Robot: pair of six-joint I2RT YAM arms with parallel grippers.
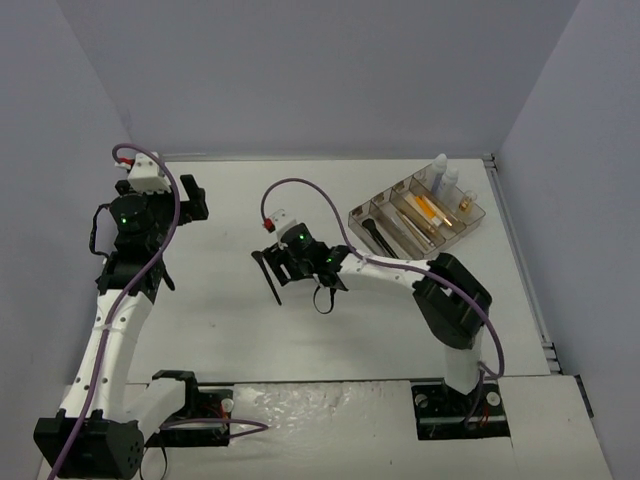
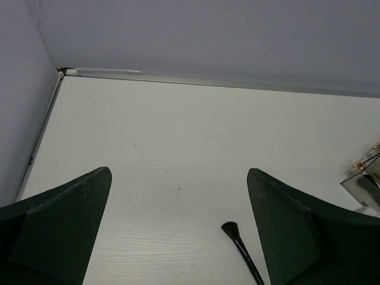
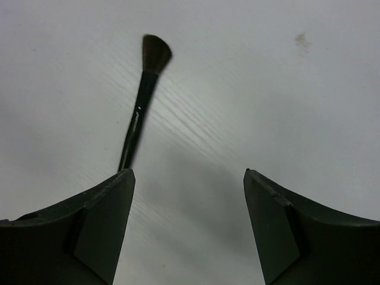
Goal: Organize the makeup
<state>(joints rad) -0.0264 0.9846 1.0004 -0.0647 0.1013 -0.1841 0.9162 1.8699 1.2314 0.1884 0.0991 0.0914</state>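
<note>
Currently the right gripper (image 3: 187,178) is spread wide; the black brush (image 3: 140,110) is laid flat just beside it

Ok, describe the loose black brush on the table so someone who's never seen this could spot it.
Start mid-table on the white tabletop, where the right gripper hangs with fingers apart. Beside those fingers lies a slim black makeup brush with a flared bristle head, flat on the surface. It is the only cosmetic outside the clear smoky divided tray at the far right.
</note>
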